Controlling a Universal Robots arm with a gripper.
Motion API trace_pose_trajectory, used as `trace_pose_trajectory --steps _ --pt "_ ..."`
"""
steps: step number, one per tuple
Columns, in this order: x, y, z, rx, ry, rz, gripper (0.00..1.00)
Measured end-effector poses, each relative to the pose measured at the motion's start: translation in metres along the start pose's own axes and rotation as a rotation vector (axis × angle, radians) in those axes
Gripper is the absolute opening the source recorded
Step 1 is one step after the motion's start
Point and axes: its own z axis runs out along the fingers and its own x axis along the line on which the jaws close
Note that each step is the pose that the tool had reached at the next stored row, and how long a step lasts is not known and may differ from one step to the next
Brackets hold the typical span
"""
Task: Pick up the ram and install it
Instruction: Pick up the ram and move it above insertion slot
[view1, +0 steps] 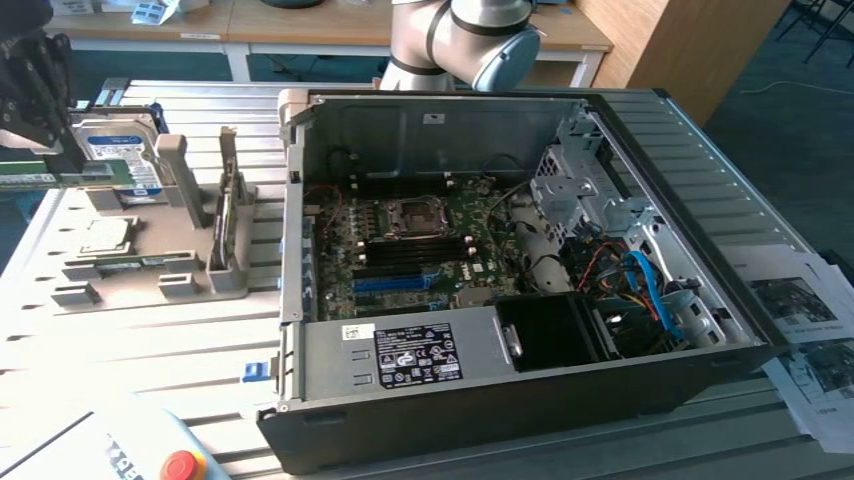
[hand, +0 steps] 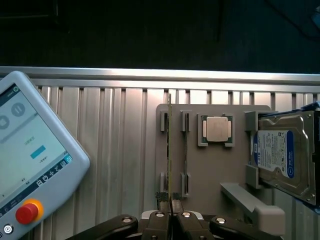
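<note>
My black gripper (view1: 47, 165) hangs at the exterior view's far left, above the grey parts holder (view1: 147, 250). It is shut on the ram (view1: 27, 180), a thin green strip. In the wrist view the ram (hand: 170, 145) shows edge-on, running out from between the fingertips (hand: 161, 198) of the gripper (hand: 170, 199), above the holder (hand: 215, 165). The open computer case (view1: 747, 330) lies at the exterior view's right, with the motherboard's blue slots (view1: 394, 283) facing up.
The holder also carries a processor (hand: 216, 128), a silver hard drive (hand: 280, 155) and another thin strip (hand: 185, 155) in a slot. A teach pendant (hand: 30, 160) lies on the ribbed metal table (hand: 120, 150). Papers (view1: 814, 330) lie beside the case.
</note>
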Motion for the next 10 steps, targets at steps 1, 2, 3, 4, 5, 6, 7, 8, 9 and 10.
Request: trace_pose_trajectory --steps 1,2,3,4,5,6,7,8,9,10 --pt "0.0 0.0001 -0.0016 0.0 0.0001 0.0 0.12" --pt "0.0 0.0001 -0.0033 0.0001 0.0002 0.0 0.12" --pt "0.0 0.0002 -0.0049 0.0 0.0003 0.0 0.12" --pt "0.0 0.0003 -0.0068 0.0 0.0003 0.0 0.12" --pt "0.0 0.0004 -0.0086 0.0 0.0004 0.0 0.12" --pt "0.0 0.0005 -0.0101 0.0 0.0004 0.0 0.12" --pt "0.0 0.0006 -0.0117 -0.0001 0.0005 0.0 0.12" --pt "0.0 0.0006 -0.0128 0.0001 0.0004 0.0 0.12" --pt "0.0 0.0007 -0.0133 0.0001 0.0004 0.0 0.12" --pt "0.0 0.0007 -0.0136 0.0003 0.0003 0.0 0.12"
